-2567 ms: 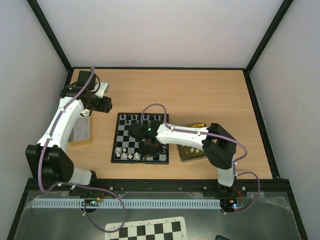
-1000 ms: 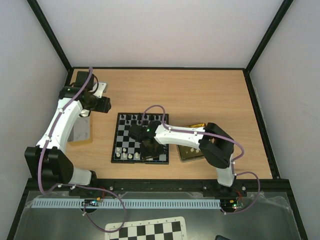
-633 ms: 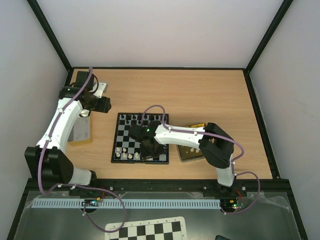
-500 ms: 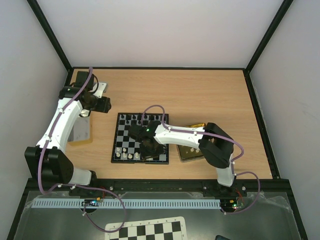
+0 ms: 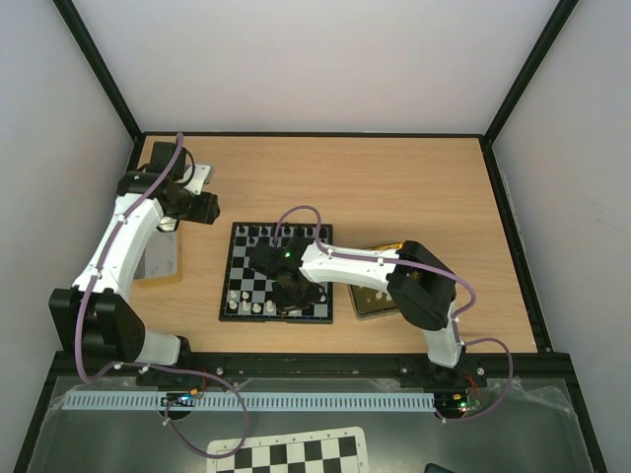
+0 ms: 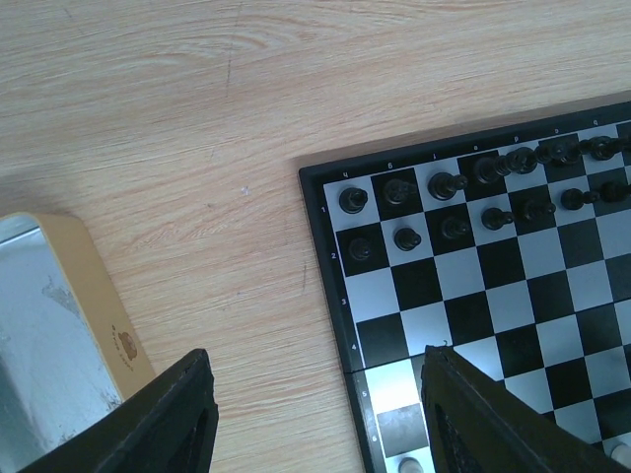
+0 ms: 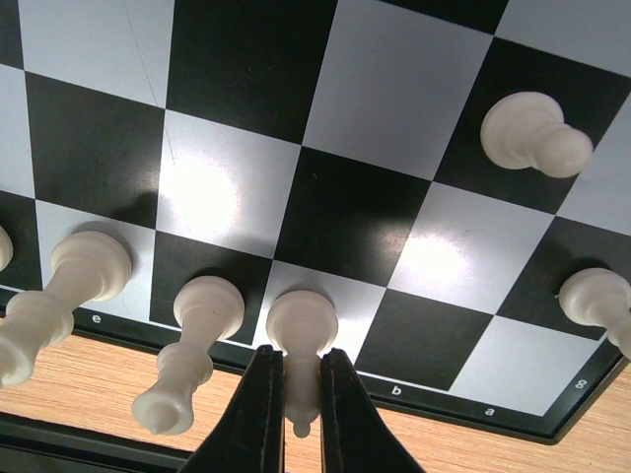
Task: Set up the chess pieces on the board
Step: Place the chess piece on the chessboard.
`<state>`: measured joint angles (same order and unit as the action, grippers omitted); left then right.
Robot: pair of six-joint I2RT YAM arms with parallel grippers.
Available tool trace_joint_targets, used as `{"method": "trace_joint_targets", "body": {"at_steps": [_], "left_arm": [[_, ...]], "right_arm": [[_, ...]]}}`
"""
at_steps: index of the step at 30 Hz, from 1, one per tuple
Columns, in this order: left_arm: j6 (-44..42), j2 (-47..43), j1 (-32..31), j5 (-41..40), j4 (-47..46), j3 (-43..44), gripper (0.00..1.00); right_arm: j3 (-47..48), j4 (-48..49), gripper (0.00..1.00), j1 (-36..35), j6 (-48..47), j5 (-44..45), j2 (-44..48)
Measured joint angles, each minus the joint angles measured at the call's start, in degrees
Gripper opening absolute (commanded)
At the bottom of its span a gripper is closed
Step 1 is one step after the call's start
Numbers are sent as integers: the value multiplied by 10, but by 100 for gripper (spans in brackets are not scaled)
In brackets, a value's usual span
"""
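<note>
The right claw [image 7: 301,394] pinches a cream piece [image 7: 302,323] on the board's [image 7: 444,406] edge row, by frame letters [image 7: 397,391] "e", "b", "a", while the left claw [image 6: 315,360] hangs open and empty.

My left arm [image 5: 123,236] and right arm [image 5: 355,264]: white shells, black joints, looping purple cables [image 5: 298,209], black fingers [image 7: 258,414].

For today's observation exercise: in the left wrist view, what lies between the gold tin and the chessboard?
Only bare wooden table lies between the tin and the board, as the left wrist view shows.
</note>
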<state>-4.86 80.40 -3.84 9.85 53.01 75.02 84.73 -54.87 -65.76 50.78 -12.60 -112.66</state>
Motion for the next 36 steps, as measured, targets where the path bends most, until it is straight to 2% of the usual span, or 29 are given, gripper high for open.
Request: {"method": "trace_joint_targets", "body": {"at_steps": [25, 36], "left_arm": [[0, 0, 0, 5, 0, 0, 58], [0, 0, 0, 5, 0, -1, 58]], "right_arm": [[-2, 0, 2, 0, 1, 2, 0], [-5, 4, 11, 0, 4, -1, 2]]}}
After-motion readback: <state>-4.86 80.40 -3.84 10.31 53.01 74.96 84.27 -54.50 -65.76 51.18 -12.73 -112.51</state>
